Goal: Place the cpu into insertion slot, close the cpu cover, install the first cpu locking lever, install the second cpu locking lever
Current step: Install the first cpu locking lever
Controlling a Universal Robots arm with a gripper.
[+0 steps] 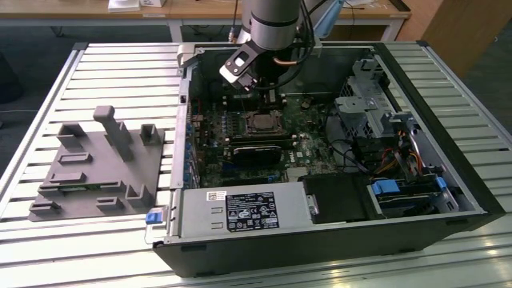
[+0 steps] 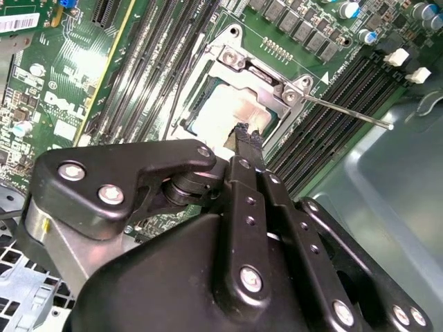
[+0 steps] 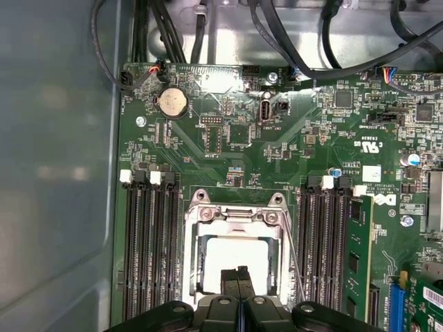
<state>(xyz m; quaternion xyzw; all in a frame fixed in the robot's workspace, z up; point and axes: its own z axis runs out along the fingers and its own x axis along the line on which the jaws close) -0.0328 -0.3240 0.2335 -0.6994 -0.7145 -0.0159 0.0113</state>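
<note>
The cpu (image 3: 235, 254) shows as a pale square lying in the insertion slot (image 1: 262, 122) in the middle of the green motherboard. The cpu cover (image 3: 194, 257), a metal frame with a central window, lies flat around it. A thin metal locking lever (image 2: 346, 111) juts out from one corner of the socket, away from the board. My gripper (image 3: 237, 275) hovers just over the edge of the cpu (image 2: 218, 111), with its black fingers (image 2: 250, 146) pressed together and nothing between them. In the exterior view the gripper (image 1: 258, 89) hangs inside the open computer case, just beyond the socket.
Memory slots (image 3: 149, 242) flank the socket on both sides. A long black card (image 1: 256, 153) lies in front of the socket, and a silver-labelled power supply box (image 1: 244, 211) sits at the case front. Drive cages (image 1: 376, 108) and cables fill the exterior view's right. A grey fixture (image 1: 96, 162) stands on the table.
</note>
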